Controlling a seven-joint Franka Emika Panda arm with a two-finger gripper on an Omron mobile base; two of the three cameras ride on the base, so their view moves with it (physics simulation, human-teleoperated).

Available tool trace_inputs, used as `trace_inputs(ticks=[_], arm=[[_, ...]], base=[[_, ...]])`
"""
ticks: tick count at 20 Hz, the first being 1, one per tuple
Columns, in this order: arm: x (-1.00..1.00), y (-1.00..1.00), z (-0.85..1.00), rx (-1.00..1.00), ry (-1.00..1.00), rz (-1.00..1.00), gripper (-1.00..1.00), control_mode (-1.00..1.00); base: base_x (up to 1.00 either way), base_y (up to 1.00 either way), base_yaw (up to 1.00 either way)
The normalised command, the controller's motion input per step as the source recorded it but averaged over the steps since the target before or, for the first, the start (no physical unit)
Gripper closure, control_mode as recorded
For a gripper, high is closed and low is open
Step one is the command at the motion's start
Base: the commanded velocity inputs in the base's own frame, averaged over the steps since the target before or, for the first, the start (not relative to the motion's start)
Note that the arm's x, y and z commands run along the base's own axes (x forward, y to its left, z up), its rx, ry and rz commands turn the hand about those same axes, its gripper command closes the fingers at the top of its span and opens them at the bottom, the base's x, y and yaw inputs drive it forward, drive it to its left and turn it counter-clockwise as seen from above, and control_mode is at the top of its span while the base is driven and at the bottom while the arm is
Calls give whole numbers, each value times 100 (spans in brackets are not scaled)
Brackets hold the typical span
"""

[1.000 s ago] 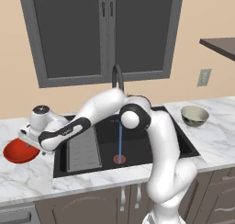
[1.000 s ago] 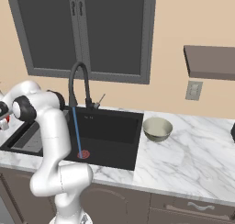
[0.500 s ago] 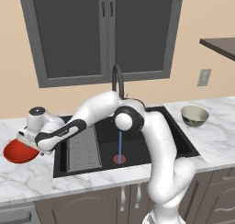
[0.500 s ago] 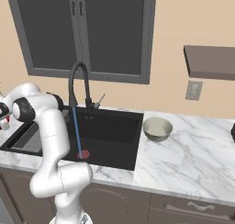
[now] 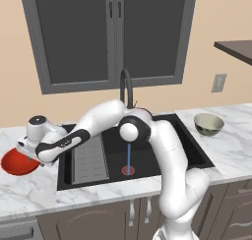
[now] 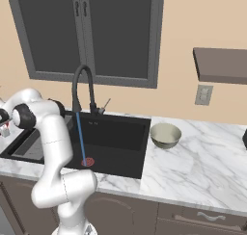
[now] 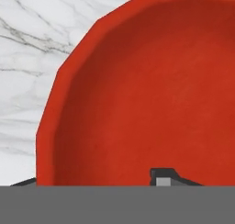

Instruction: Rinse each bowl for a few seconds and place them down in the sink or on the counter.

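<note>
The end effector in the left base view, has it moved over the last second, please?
Yes. The end effector has dropped lower and slid slightly left, away from the sink edge, down onto the red bowl on the counter.

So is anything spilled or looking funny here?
Nothing is spilled or broken. One odd thing: the black arched tap runs a thin blue stream onto the red round drain, with no bowl under it.
</note>
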Motion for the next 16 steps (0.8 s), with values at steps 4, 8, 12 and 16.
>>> trace_inputs(ticks=[4, 8, 12, 16], arm=[[6, 0, -16, 0, -1, 0, 100, -100], [7, 0, -9, 0, 0, 0, 100, -100], [-1, -4, 1, 0, -3, -3, 100, -100], [-7, -34, 13, 1, -5, -13, 100, -100]], base=[[0, 0, 0], [0, 0, 0], [0, 0, 0], [0, 0, 0]])
